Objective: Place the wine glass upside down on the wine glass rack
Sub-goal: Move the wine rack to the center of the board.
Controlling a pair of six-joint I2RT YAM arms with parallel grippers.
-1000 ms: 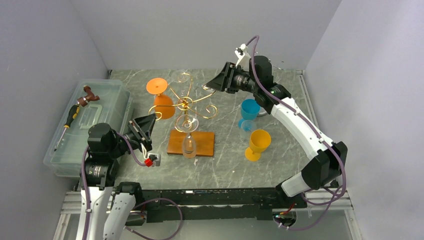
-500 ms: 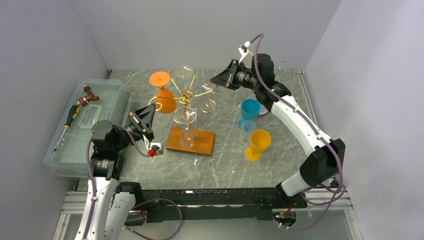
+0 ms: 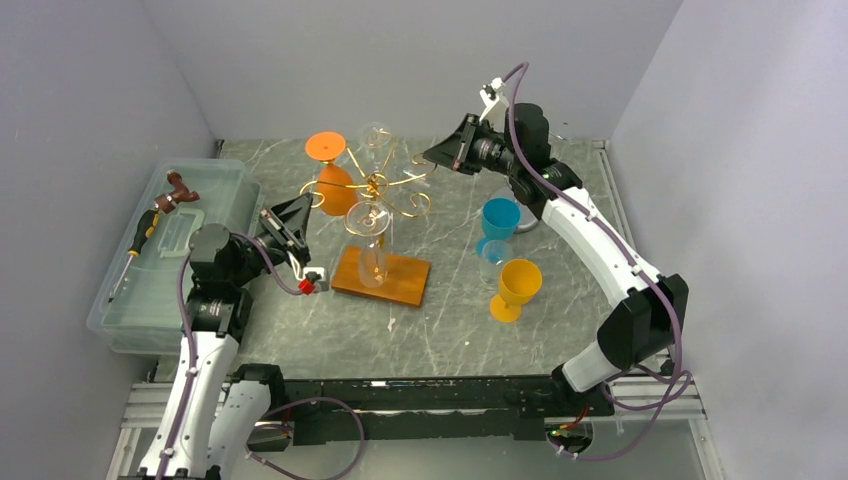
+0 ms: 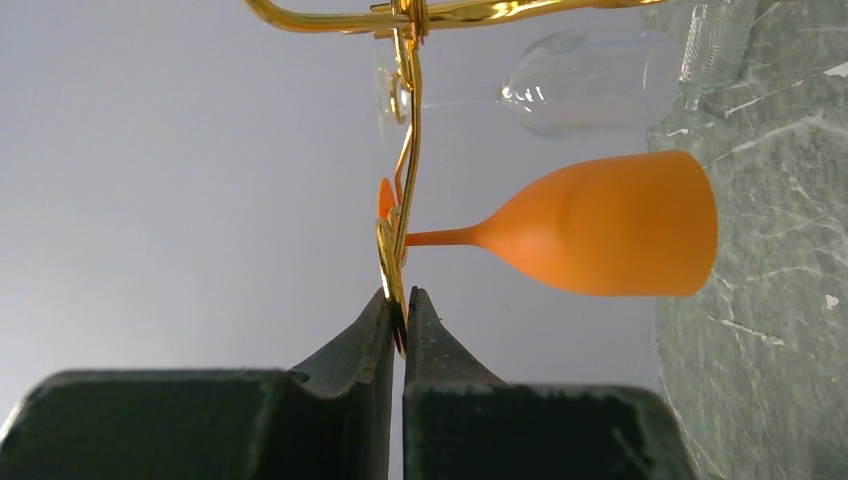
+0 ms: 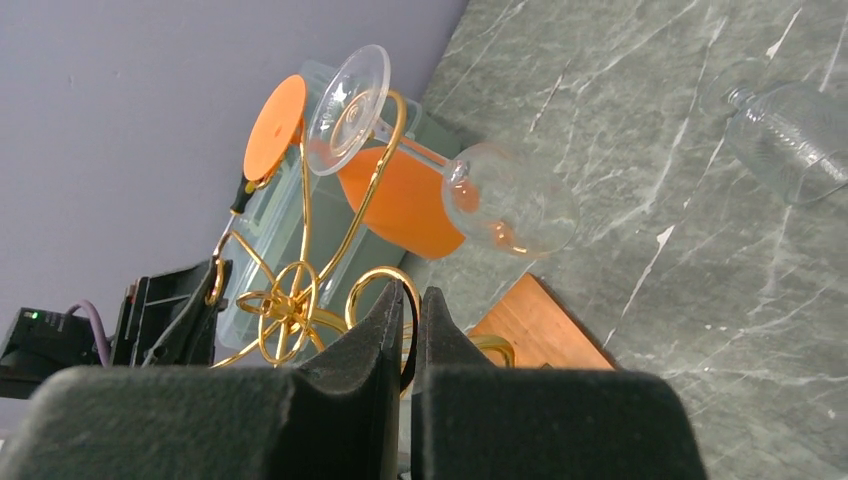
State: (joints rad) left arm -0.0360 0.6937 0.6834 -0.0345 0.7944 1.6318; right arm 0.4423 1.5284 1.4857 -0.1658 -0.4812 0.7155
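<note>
Grey marbled table (image 3: 450,330), plain grey walls around it, and mid-table stands the gold-wire wine glass rack (image 3: 375,185) on its wooden base (image 3: 395,280). The left gripper (image 4: 402,300) is pinched tight on a wire scroll at the rack's left side. The right gripper (image 5: 412,300) is clamped on another scroll at its far right.

An orange wine glass (image 4: 610,225) hangs bowl-down on the arm reaching toward the table's far-left corner, with a clear wine glass (image 5: 510,210) hanging beside it. A blue wine glass (image 3: 499,217) and a yellow wine glass (image 3: 520,280) stand upright toward the right edge, off the rack.

With two arms gripping such thin wire, any mismatch in their pull could bend an arm or tip the rack. I'd worry that the hanging glasses would then swing, knock together or slide out of the open scroll ends. A tipping rack could also catch the blue wine glass nearby.
</note>
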